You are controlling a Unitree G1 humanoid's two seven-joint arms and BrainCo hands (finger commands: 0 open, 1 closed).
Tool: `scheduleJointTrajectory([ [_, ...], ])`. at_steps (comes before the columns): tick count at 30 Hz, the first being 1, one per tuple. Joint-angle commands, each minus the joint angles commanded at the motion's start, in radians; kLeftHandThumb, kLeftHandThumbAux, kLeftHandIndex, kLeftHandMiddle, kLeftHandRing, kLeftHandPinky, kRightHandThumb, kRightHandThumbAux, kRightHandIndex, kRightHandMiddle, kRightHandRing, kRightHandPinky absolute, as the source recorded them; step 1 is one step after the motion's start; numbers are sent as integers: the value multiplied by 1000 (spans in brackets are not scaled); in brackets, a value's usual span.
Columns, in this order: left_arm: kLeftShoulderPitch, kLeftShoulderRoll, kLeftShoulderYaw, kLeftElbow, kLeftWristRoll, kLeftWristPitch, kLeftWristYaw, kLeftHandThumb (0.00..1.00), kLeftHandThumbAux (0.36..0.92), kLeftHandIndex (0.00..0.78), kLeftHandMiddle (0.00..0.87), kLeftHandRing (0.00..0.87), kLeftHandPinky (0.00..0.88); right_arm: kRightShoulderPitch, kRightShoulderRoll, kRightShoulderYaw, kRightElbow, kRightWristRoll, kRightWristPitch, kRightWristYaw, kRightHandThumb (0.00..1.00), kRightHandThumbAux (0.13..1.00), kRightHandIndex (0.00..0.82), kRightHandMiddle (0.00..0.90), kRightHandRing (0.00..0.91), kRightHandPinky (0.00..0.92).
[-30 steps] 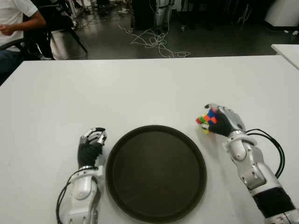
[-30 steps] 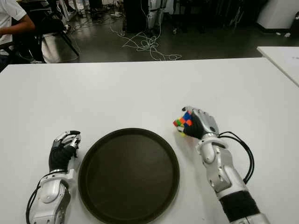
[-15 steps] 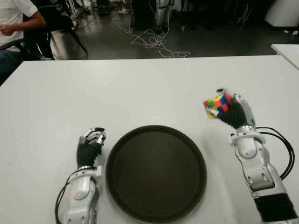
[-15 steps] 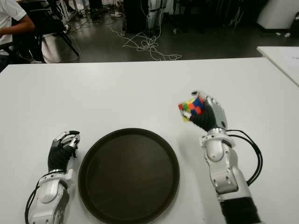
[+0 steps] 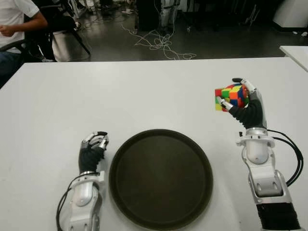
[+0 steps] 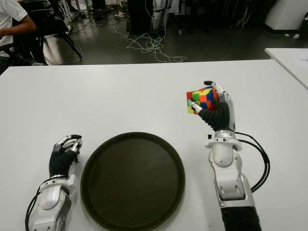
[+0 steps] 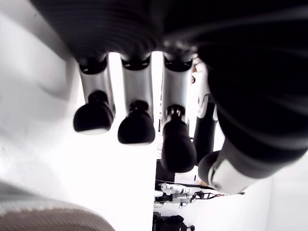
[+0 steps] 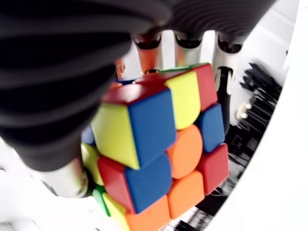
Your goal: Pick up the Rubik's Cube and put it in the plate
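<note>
My right hand is raised above the white table, to the right of the plate and beyond its far edge, with its fingers shut on the multicoloured Rubik's Cube. The right wrist view shows the cube wedged between fingers and palm. The round dark plate lies near the table's front edge and holds nothing. My left hand shows just left of the plate, fingers curled around nothing.
A black cable loops beside my right forearm. Beyond the table's far edge are floor cables, a seated person at the back left, and a second white table at the right.
My right hand has lifted the cube off the table and carried it up and slightly right, away from the plate's rim. The left hand has stayed in place.
</note>
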Motion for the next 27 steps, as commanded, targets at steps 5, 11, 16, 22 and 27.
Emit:
scheduleJointTrajectory([
  [5,-1,2,-2,-2,9,11,7,709,706,443,785,813,811,7,7,7,-15,-4,-19,-8,693,726,439,820,828,820],
  [11,-3,5,-4,-11,11,34,8,709,706,443,786,813,814,26,41,40,-68,17,-37,14,693,725,439,814,824,815],
  [16,-3,6,-2,-7,-1,21,-4,709,706,444,788,815,818,37,77,108,-94,-1,-63,23,693,725,439,812,821,813],
  [22,0,4,-7,-7,2,10,-5,710,705,444,789,818,820,51,73,162,-95,0,-106,67,691,725,439,817,830,826],
  [27,7,1,-16,-25,18,25,8,709,705,444,791,821,824,58,66,201,-103,4,-110,127,686,724,439,820,833,830],
])
